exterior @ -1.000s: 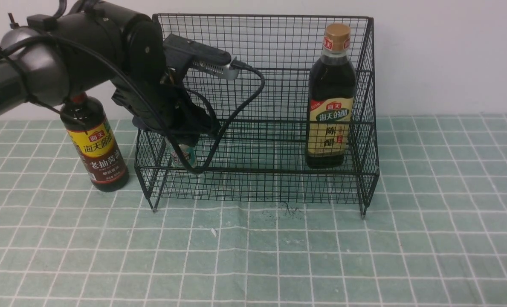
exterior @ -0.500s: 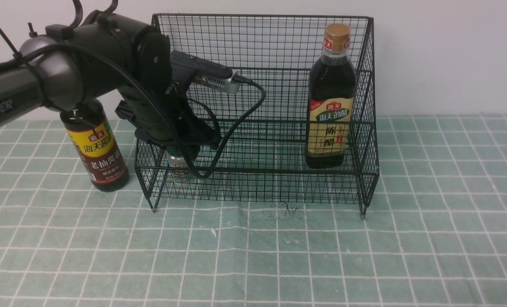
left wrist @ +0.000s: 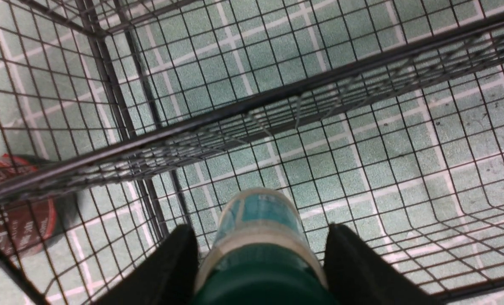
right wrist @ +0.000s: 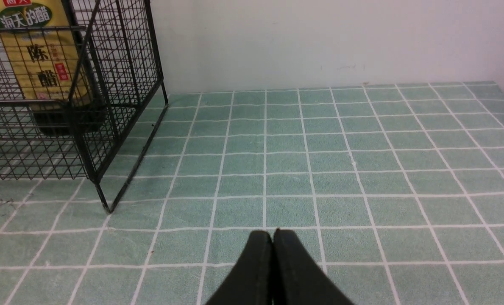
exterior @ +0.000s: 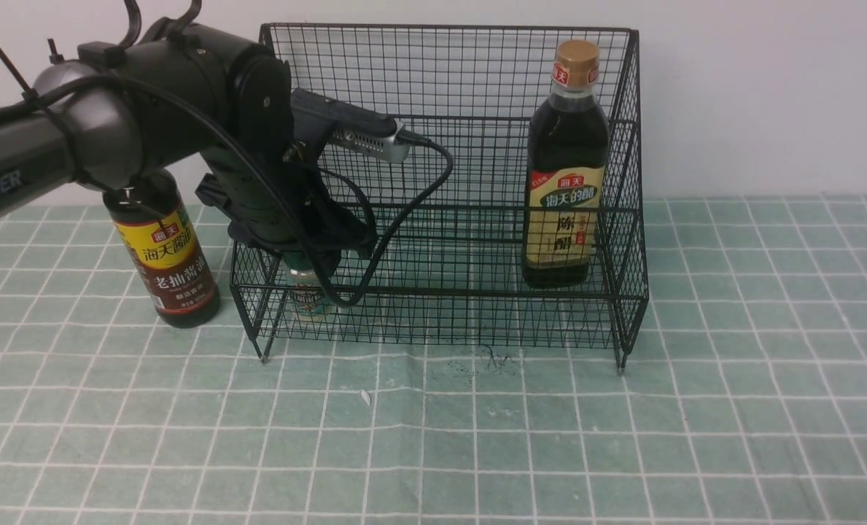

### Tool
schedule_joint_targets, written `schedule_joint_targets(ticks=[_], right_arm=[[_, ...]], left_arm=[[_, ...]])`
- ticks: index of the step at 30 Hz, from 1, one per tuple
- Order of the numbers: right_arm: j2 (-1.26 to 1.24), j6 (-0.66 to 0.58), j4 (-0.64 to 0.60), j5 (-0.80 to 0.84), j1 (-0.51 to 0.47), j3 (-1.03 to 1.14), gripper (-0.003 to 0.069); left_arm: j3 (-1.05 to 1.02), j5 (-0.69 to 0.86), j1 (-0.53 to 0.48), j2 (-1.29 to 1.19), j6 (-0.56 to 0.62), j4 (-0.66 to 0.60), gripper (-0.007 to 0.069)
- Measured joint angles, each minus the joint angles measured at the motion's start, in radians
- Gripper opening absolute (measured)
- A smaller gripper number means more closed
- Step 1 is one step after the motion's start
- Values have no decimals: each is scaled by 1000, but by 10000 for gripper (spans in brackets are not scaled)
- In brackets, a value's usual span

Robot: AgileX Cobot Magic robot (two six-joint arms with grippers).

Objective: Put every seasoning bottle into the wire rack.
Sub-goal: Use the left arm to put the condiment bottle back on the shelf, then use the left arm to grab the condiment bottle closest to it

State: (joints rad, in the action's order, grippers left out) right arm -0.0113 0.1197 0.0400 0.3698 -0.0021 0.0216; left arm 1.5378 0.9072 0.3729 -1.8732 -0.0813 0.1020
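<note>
The black wire rack stands at the back middle. The tan-capped dark bottle stands upright inside it at the right, and also shows in the right wrist view. My left gripper reaches into the rack's left end, shut on the tiny green-capped shaker, which is low on the front lower tier. In the left wrist view the shaker sits between the fingers. The red-necked dark bottle stands on the table left of the rack. My right gripper is shut and empty, out of the front view.
A green tiled cloth covers the table. A white wall rises behind the rack. The rack's right front leg stands ahead and to the left of my right gripper. The left arm's cable loops inside the rack.
My left gripper has lowered the shaker into the rack's lower tier and shifted slightly right. In the last half second it barely moved.
</note>
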Motion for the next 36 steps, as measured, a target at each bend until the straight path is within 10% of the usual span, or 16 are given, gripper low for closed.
schedule_joint_targets(ticks=[19, 28, 36], right_arm=[[0, 0, 0, 0, 0, 0, -15], [0, 0, 0, 0, 0, 0, -15], [0, 0, 0, 0, 0, 0, -15]], left_arm=[[154, 159, 0, 26, -1, 45, 382], [340, 327, -17, 178, 27, 81, 50], [341, 346, -284, 231, 34, -34, 4]])
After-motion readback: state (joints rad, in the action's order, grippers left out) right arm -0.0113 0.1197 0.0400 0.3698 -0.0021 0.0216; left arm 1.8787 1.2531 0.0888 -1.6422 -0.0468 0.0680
